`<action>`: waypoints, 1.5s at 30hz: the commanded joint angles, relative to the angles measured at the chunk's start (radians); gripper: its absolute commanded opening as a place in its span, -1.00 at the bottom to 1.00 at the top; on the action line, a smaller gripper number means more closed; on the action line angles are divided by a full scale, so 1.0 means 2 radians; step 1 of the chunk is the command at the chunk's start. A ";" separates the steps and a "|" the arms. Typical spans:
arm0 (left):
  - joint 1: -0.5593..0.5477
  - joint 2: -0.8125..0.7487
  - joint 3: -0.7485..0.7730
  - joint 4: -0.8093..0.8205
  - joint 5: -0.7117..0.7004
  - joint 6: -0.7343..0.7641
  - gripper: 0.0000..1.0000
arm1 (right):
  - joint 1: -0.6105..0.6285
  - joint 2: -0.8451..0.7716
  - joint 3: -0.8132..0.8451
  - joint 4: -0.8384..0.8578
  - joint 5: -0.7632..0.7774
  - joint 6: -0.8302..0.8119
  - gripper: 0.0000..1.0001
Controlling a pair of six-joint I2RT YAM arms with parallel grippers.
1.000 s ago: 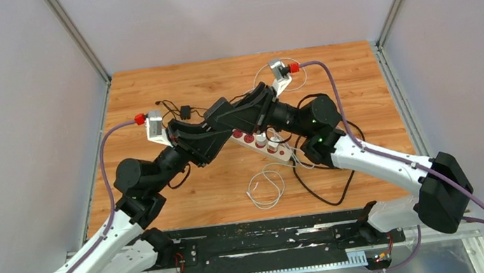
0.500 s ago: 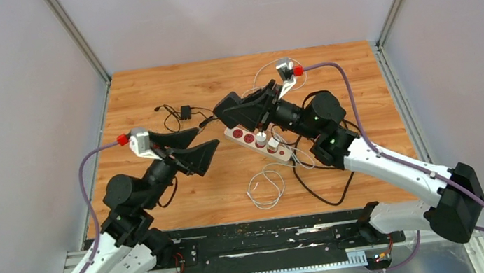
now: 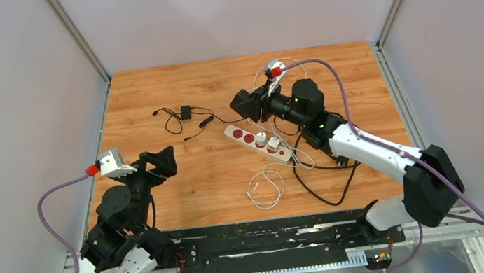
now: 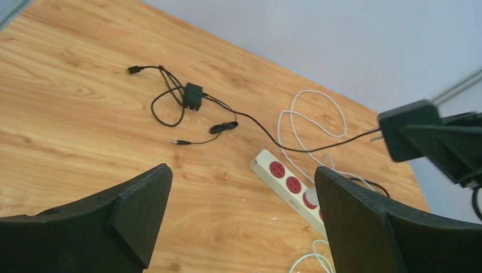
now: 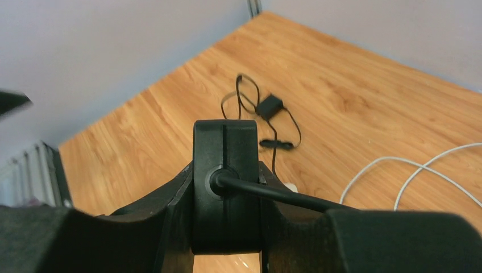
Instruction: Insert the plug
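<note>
My right gripper [image 3: 244, 104] is shut on a black plug [image 5: 226, 182], which stands upright between its fingers [image 5: 170, 207] with the cord running off to the right. It hovers just beyond the far end of the white power strip [image 3: 252, 139] with red sockets. In the left wrist view the plug [image 4: 408, 128] hangs above and to the right of the strip [image 4: 282, 177]. Two white plugs [image 3: 268, 141] sit in the strip's nearer sockets. My left gripper [image 3: 160, 163] is open and holds nothing, pulled back to the near left, with its jaws [image 4: 243, 170] wide apart.
A small black adapter [image 3: 185, 111] with thin looped cords lies at the far left. A white cable coil [image 3: 266, 186] lies in front of the strip. A black cord loop [image 3: 324, 189] runs on the right. More white cable [image 4: 312, 114] curls behind the strip.
The left gripper opened and the left arm drew back from the strip to the near left. The right gripper, shut on the plug, shifted a little toward the far side.
</note>
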 commanded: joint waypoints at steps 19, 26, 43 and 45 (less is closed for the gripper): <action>0.000 -0.003 -0.019 -0.017 -0.043 -0.004 0.99 | -0.016 0.172 0.038 -0.087 -0.084 -0.245 -1.00; 0.001 0.093 -0.074 0.105 0.019 -0.062 0.99 | -0.022 0.169 0.044 -0.089 -0.082 -0.242 -1.00; 0.193 0.662 0.125 0.310 0.327 -0.229 0.86 | -0.032 0.160 0.035 -0.064 -0.116 -0.217 -1.00; 0.198 0.701 0.147 0.314 0.336 -0.229 0.76 | -0.032 0.160 0.038 -0.070 -0.115 -0.220 -1.00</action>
